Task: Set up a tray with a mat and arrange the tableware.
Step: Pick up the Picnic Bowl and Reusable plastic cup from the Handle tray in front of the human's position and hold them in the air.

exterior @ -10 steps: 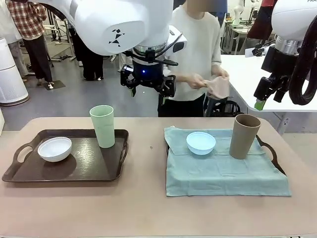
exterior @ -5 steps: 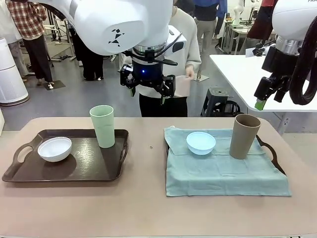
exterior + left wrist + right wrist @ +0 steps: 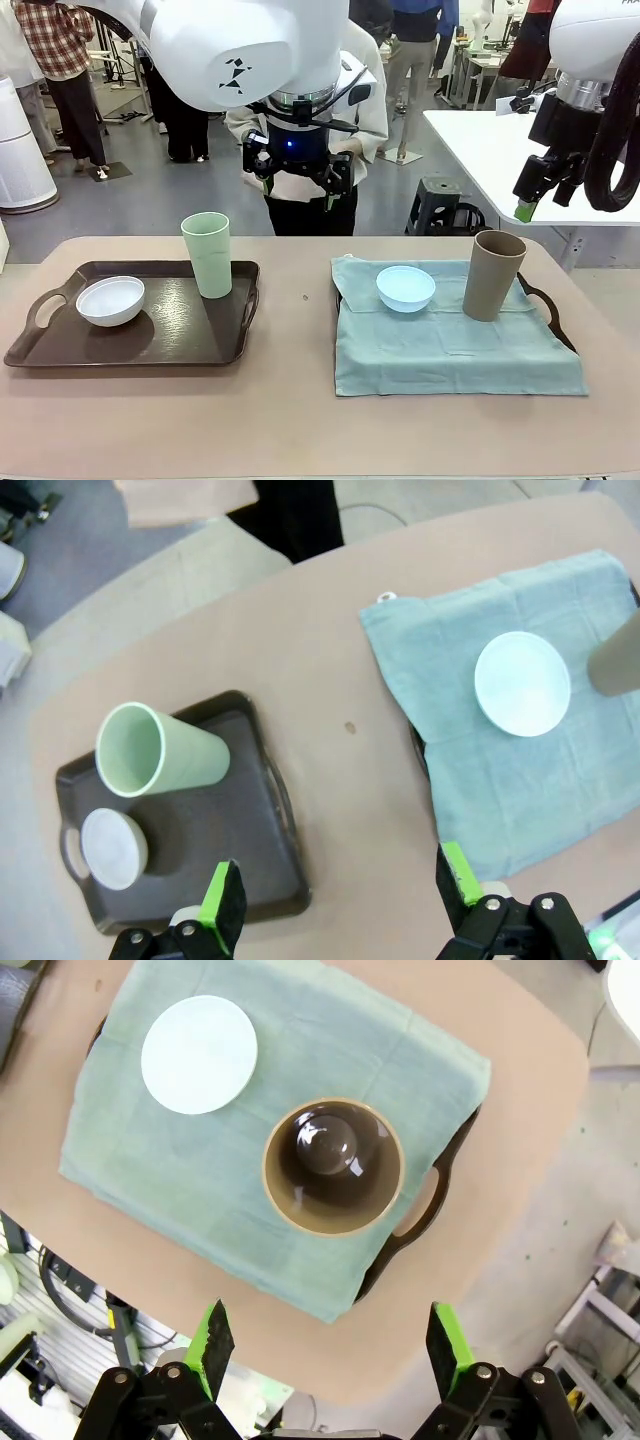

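A dark tray (image 3: pixel 180 340) on the left carries a white bowl (image 3: pixel 110 300) and a pale green tumbler (image 3: pixel 207 254). On the right, a teal mat (image 3: pixel 450 350) covers a second tray (image 3: pixel 545 305), with a light blue bowl (image 3: pixel 406 288) and a tan tumbler (image 3: pixel 493 275) on it. My left gripper (image 3: pixel 298 185) hangs open high over the table's far middle. My right gripper (image 3: pixel 533 200) is open, high above the tan tumbler (image 3: pixel 333 1165). The left wrist view looks down on the green tumbler (image 3: pixel 160 752), white bowl (image 3: pixel 113 848) and blue bowl (image 3: pixel 522 683).
A person stands at the far edge behind my left gripper, holding a pinkish cloth (image 3: pixel 185 500). Bare tabletop (image 3: pixel 300 300) lies between the two trays. A white side table (image 3: pixel 500 150) stands at the back right.
The person with the cloth has walked from the right to directly behind my left gripper. Both arms and all tableware stay still.
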Controlling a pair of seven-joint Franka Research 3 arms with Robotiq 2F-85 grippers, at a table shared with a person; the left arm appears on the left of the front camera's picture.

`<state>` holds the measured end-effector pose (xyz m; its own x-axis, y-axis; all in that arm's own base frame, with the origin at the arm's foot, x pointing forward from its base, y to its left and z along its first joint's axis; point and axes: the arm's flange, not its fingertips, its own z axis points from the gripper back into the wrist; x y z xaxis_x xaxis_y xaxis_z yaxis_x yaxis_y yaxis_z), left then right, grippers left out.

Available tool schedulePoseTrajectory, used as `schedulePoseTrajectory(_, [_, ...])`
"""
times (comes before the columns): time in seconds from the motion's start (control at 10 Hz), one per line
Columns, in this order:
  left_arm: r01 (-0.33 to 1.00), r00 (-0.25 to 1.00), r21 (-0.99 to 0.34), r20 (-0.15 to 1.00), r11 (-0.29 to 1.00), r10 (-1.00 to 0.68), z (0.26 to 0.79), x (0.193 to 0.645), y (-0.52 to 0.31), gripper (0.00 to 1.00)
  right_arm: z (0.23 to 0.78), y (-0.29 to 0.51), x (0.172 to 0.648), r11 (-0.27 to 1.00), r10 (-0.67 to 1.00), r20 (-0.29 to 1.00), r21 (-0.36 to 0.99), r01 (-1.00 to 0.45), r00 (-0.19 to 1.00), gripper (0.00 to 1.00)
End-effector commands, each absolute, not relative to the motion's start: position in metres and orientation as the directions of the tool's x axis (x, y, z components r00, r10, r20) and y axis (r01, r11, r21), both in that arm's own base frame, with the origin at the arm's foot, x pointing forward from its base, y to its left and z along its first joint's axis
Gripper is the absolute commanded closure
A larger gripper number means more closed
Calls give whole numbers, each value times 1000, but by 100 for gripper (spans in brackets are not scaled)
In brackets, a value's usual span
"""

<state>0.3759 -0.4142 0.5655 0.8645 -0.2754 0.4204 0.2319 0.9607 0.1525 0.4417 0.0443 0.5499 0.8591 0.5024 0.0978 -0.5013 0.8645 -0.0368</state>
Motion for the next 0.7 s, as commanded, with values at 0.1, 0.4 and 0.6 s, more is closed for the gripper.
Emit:
schedulePoseTrajectory(0.1, [243,909,-31,357,969,-217,592,371,-362,0,550,18,410,896,443,86,-72,-438,892,0])
schedulePoseTrajectory(0.4, [106,977,-215,204,971,-62,605,370,-236,0,544,-23,383,957,288,60,-4,-289,956,0])
schedulePoseTrajectory(0.6, [57,992,-251,125,966,-27,594,366,-172,0,543,-65,365,973,208,53,93,-212,977,0])
